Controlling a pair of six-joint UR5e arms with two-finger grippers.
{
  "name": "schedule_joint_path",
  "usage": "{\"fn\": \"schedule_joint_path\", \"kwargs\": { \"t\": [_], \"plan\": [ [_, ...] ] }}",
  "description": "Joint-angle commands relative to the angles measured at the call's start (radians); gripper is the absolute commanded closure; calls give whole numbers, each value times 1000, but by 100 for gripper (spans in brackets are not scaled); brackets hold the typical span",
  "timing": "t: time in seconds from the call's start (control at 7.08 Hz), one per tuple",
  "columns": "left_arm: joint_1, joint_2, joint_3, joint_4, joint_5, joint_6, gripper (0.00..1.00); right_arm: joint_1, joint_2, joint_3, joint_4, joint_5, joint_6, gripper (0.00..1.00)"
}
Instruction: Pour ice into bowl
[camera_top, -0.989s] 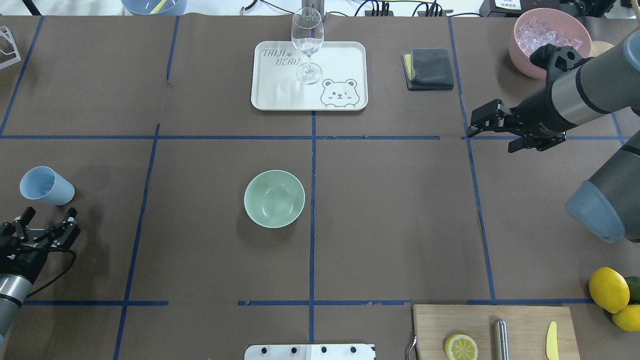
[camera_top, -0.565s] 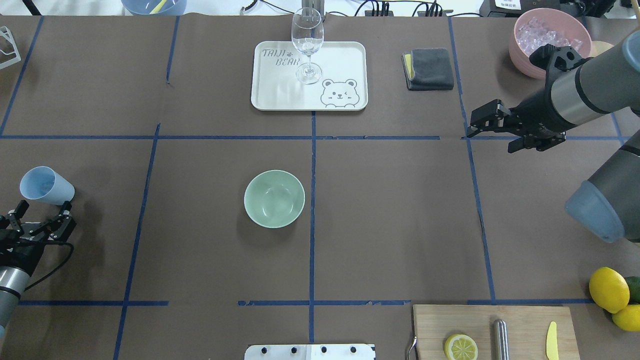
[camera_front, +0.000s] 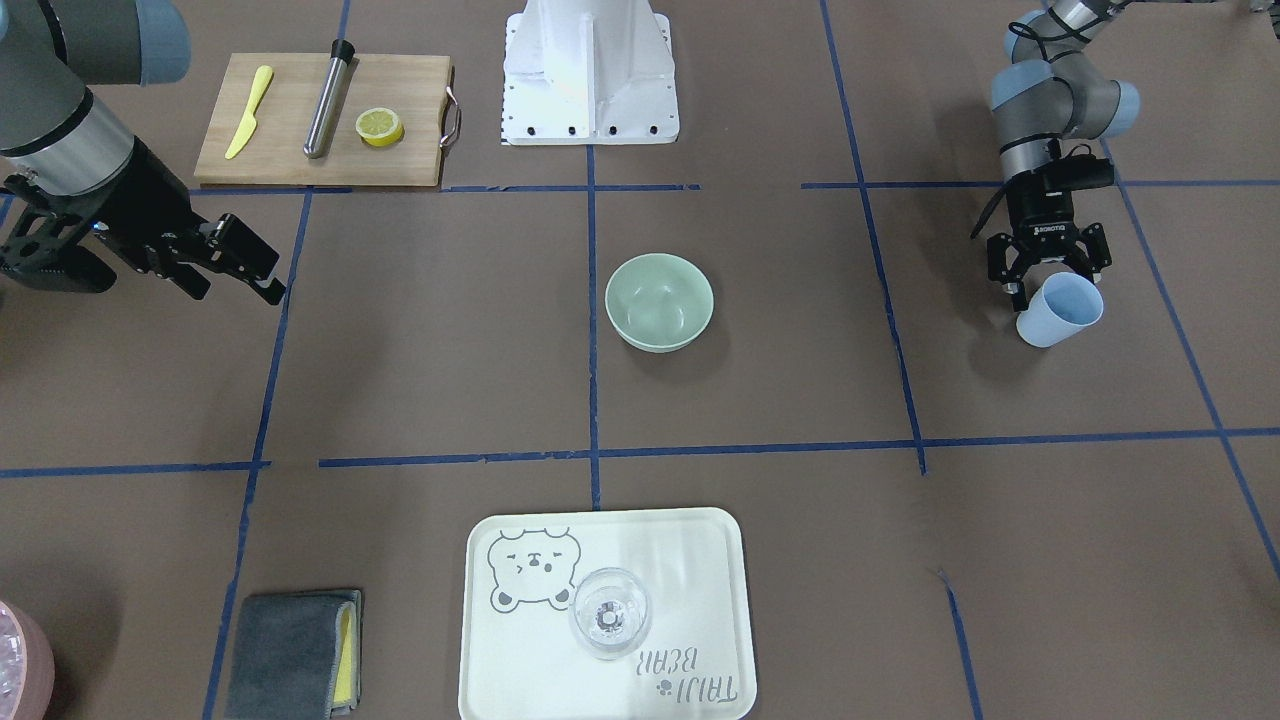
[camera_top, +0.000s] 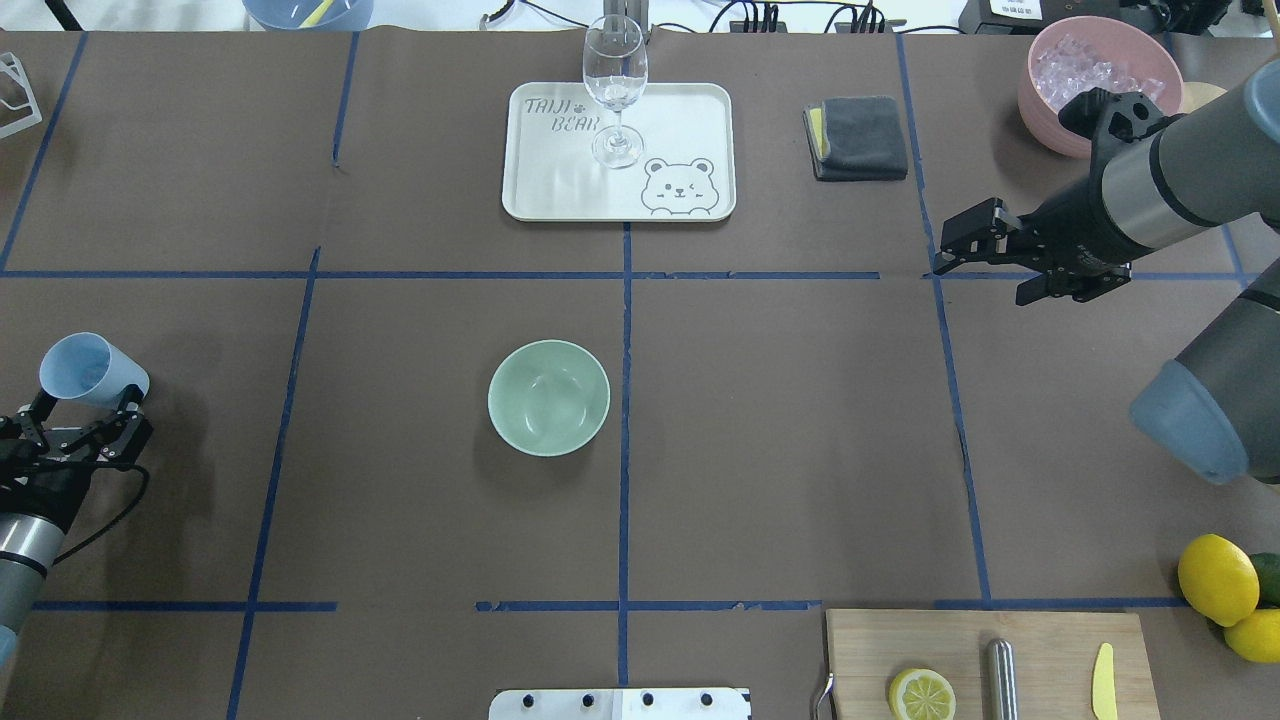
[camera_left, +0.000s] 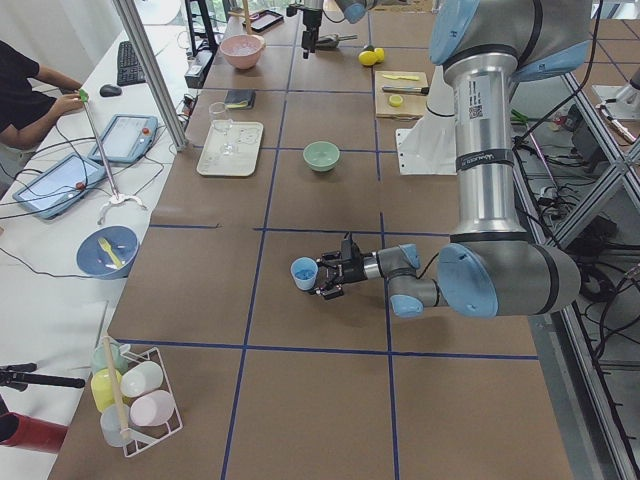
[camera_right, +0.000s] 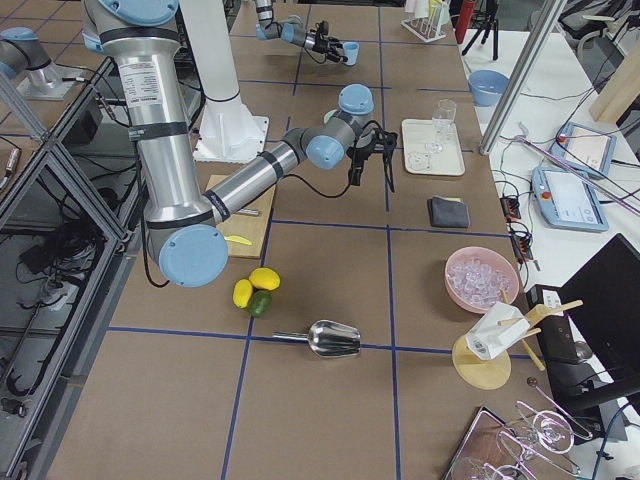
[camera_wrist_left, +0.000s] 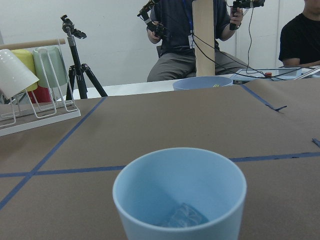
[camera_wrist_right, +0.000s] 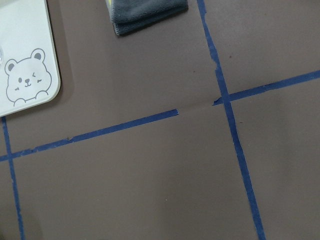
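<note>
The pale sage-green bowl (camera_top: 548, 397) stands empty at the table's middle, also in the front view (camera_front: 659, 300). A light blue cup (camera_top: 90, 368) stands upright at the left edge. The left wrist view shows its mouth (camera_wrist_left: 180, 192) close up, with a clear piece of ice (camera_wrist_left: 182, 216) inside. My left gripper (camera_top: 85, 412) is open, its fingers on either side of the cup's base; it also shows in the front view (camera_front: 1045, 270). More ice (camera_top: 1085, 68) fills a pink container (camera_top: 1040, 105) at the far right. My right gripper (camera_top: 980, 283) is open and empty, well right of the bowl.
A white bear tray (camera_top: 690, 120) with a wine glass (camera_top: 614, 80) stands at the back, a grey cloth (camera_top: 858, 137) to its right. A cutting board (camera_top: 1050, 640) with a lemon half, a metal rod and a yellow knife lies at the front right, whole lemons (camera_top: 1217, 578) beside it.
My left gripper has moved forward to the light blue cup, so its open fingers now flank the cup's base. The right arm has not moved.
</note>
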Motion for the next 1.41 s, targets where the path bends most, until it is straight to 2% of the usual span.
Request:
{"fn": "schedule_joint_path", "kwargs": {
  "t": [0.0, 0.85, 1.27],
  "plan": [
    [-20, -35, 24, -2, -20, -1, 0, 4, 0, 4, -1, 2, 0, 0],
    [-85, -100, 71, -2, -57, -2, 0, 10, 2, 12, -1, 6, 3, 0],
    [-106, -100, 91, -57, -78, -2, 0, 10, 5, 10, -1, 6, 3, 0]
  ]
}}
